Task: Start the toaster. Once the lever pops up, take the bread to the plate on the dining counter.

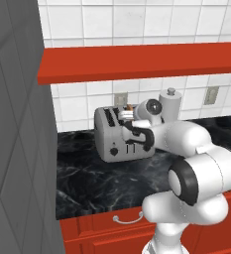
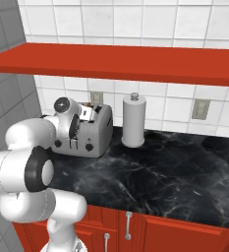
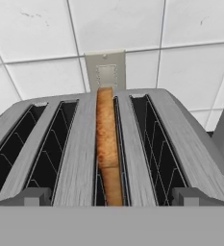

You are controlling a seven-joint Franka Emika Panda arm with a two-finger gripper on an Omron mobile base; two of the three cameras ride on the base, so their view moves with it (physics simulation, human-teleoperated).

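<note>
Toaster [image 1: 118,136] sits on our black marble countertop [image 1: 97,183], close to the white tiled wall [image 2: 135,19] and under the red shelf [image 2: 126,61]. We see it as a silver-grey box with four slots, two black knobs and two thin levers on its near face. Just to its right stands a pale cylindrical canister [image 2: 133,120] with a small knob on top. An outlet plate [image 3: 105,73] is on the wall right behind the toaster. Bread [image 3: 107,144] stands on edge in one of the two middle slots, its golden-brown crust rising above the slot rim. Our gripper [image 3: 111,196] hangs over the near end of the toaster top, its two dark fingertips [image 3: 32,196] spread wide, one on each side of the bread's slot, touching nothing that we can make out. Red drawers [image 2: 150,229] with metal handles run below the countertop, and a grey panel [image 1: 18,149] rises at the far left
</note>
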